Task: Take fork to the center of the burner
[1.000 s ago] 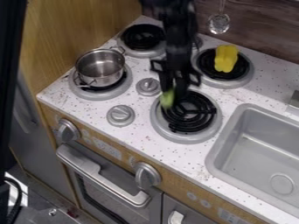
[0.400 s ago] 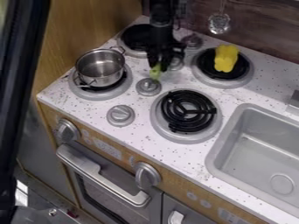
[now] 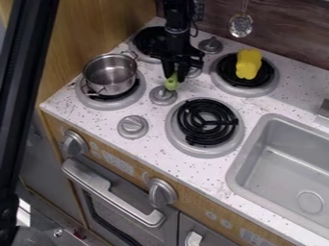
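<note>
Camera view: fork (image 3: 171,82) in jaws

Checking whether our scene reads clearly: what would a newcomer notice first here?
Probably the bright yellow object on the burner nearest the back wall at right. Next, the shiny metal pot on the left burner, and the black tool gripping a small green object above the stove knobs near the middle burner.
</note>
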### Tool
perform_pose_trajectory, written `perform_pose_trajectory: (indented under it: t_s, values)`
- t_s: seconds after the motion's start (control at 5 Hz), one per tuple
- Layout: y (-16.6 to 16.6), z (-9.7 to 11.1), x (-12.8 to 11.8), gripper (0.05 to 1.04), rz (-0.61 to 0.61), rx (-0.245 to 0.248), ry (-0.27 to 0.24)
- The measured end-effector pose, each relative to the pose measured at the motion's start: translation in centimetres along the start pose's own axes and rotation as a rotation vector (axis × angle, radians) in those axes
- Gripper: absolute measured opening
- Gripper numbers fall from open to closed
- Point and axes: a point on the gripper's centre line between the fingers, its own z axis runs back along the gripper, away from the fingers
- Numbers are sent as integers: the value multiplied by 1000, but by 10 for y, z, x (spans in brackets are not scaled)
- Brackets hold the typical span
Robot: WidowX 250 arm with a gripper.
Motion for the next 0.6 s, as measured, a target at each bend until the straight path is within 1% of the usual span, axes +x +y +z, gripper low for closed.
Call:
perform_pose_trajectory:
  t_s: [0.2,0.4,0.6]
  values:
    - [1,-3,-3,656,-21,5,8]
    - [-8,15,-3,950,-104,15,1]
    - [-31,46,-1,996,-183,5,-45]
